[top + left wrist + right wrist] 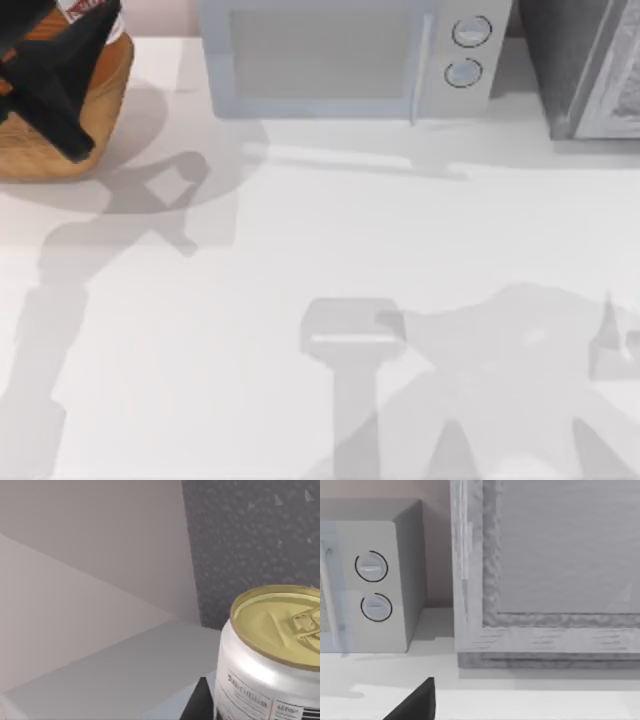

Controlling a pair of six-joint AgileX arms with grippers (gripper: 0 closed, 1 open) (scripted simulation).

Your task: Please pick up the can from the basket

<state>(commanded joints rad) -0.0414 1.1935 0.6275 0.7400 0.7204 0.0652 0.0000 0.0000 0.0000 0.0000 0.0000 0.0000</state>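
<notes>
The can (pixel 270 650), white-sided with a gold lid and pull tab, sits close in the left wrist view. It is held up in the air, with the microwave's top and the back wall behind it. A black finger (pixel 200 702) of my left gripper lies against its side. From above, my left gripper (pixel 85 25) hangs over the basket (pixel 60 150) at the table's far left corner, shut on the can (pixel 85 6), whose red and white label shows. A dark part of my right gripper (pixel 415 702) faces the back of the table.
A grey microwave (pixel 340 55) with two round knobs stands at the back middle. A grey box-like appliance (pixel 590 70) stands at the back right. The white tabletop (pixel 300 250) stretches bare in front of them, crossed by the arms' shadows.
</notes>
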